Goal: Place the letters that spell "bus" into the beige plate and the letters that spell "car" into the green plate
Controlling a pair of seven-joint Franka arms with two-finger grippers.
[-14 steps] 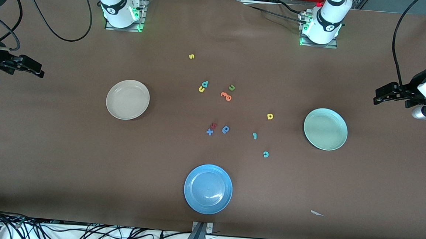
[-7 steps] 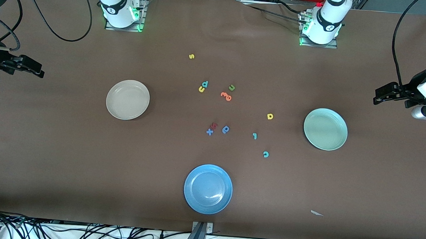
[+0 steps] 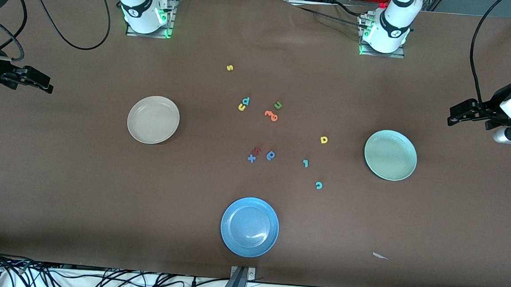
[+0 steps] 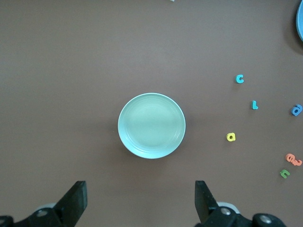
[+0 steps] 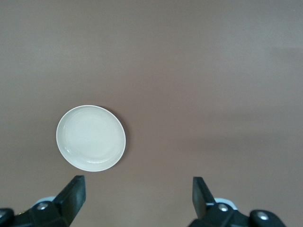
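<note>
The beige plate (image 3: 153,119) (image 5: 91,137) and the green plate (image 3: 390,155) (image 4: 151,125) both lie empty. Loose between them are a yellow "s" (image 3: 229,68), a teal "b" (image 3: 246,101) touching a yellow "u" (image 3: 241,107), a yellow "a" (image 3: 324,139) (image 4: 231,137), a teal "r" (image 3: 305,163) (image 4: 254,105) and a teal "c" (image 3: 318,185) (image 4: 240,79). My left gripper (image 3: 454,115) (image 4: 140,201) hangs open over the table's end past the green plate. My right gripper (image 3: 41,84) (image 5: 138,196) hangs open over the other end, past the beige plate. Neither holds anything.
A blue plate (image 3: 249,226) sits nearest the front camera. Other letters lie among the task's own: a green "u" (image 3: 278,105), an orange one (image 3: 271,115), a blue "x" (image 3: 251,158), a red one (image 3: 257,150), a darker blue round one (image 3: 271,155). A paper scrap (image 3: 380,256) lies near the front edge.
</note>
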